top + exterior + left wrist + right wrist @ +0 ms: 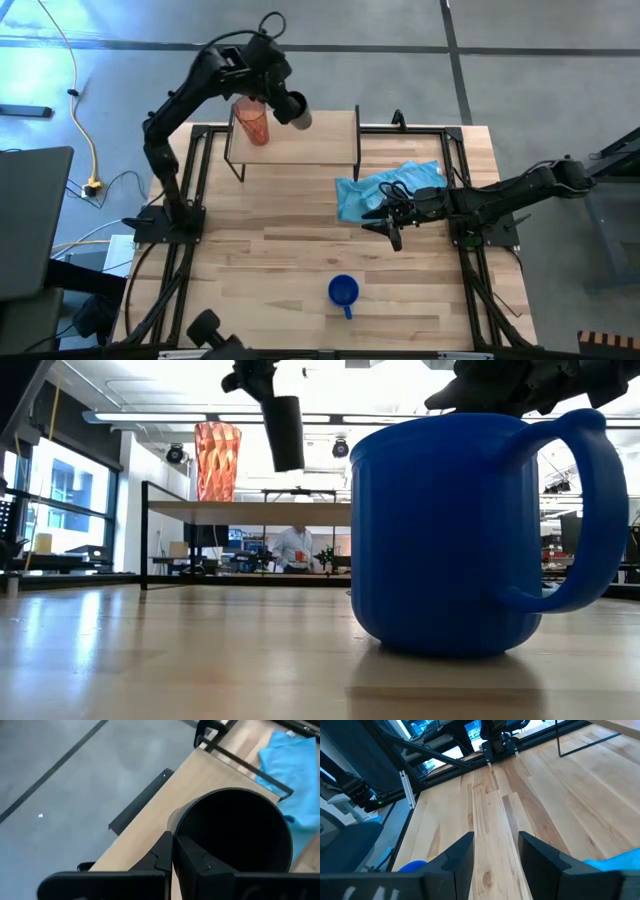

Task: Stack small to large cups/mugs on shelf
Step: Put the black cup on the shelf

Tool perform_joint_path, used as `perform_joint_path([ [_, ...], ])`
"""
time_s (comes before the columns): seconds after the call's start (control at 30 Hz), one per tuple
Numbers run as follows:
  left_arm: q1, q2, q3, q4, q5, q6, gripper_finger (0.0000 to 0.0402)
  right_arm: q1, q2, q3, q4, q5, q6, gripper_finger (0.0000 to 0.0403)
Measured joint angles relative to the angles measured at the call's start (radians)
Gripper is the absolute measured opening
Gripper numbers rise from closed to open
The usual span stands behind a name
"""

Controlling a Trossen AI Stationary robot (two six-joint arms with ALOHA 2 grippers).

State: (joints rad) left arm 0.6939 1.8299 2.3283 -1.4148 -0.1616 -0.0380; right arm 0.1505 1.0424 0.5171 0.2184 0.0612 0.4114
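Note:
The orange-red tumbler (252, 121) stands upright on the light-wood shelf (310, 145), near its left end; it also shows in the low view (217, 460). My left gripper (275, 95) is over the shelf, just right of the tumbler, shut on the black cup (292, 108). The blue mug (343, 291) stands on its base on the tabletop near the front edge, handle toward the near edge, and looms large in the low view (450, 530). My right gripper (392, 230) is open and empty, well above the table beside the cloth. My left gripper holds the black cup by its rim wall (173, 839), with one finger (197, 867) inside the cup and one finger (161, 856) outside. The fingers come from above. The cup (284, 432) hangs below them, slightly tilted and clear of the shelf top (250, 512).
A light-blue cloth (390, 185) lies crumpled on the table right of the shelf, next to my right gripper. A black metal frame (455, 140) borders the tabletop. A person (293, 547) shows far off in the room beyond the table.

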Motion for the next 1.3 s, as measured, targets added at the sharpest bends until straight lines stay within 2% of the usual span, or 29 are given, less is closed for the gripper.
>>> perform_joint_path([
  [0.17, 0.001, 0.043, -0.001, -0.019, 0.007, 0.0, 0.0, 0.0, 0.0, 0.0, -0.001, 0.0, 0.0, 0.0144],
  [0.67, 0.0, 0.05, 0.0, -0.088, 0.016, 0.0, 0.0, 0.0, 0.0, 0.0, -0.009, 0.0, -0.01, 0.0144],
  [1.3, 0.007, 0.069, -0.001, -0.097, -0.004, -0.021, 0.0, 0.001, 0.0, 0.0, -0.012, 0.0, 0.004, 0.0144],
])
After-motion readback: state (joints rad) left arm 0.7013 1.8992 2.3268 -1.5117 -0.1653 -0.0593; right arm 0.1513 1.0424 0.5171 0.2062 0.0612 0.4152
